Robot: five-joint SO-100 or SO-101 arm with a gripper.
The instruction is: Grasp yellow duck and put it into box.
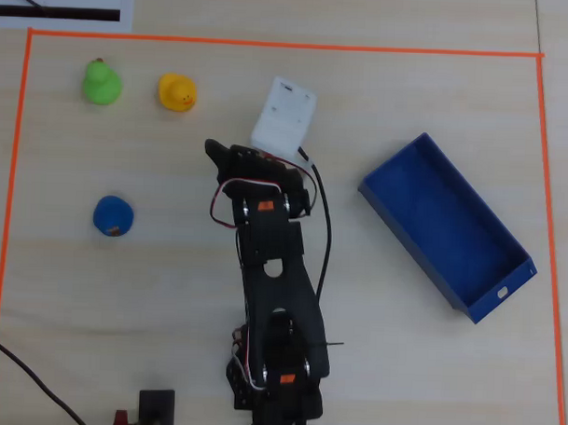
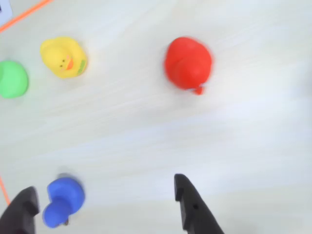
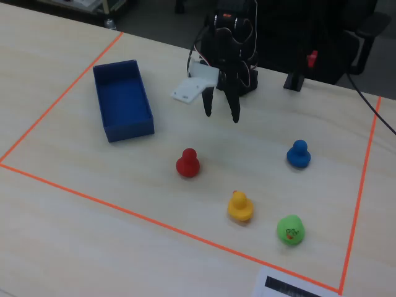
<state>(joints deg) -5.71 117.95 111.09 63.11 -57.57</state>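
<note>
The yellow duck [image 3: 239, 205] has not been picked up yet. The gripper [image 3: 220, 114] hangs above the table with its fingers spread and nothing between them, well short of the duck, which sits by the green duck [image 3: 289, 230]. The blue box [image 3: 122, 99] stands empty far to the side, so reach, grasp, carry and drop all remain.
</note>
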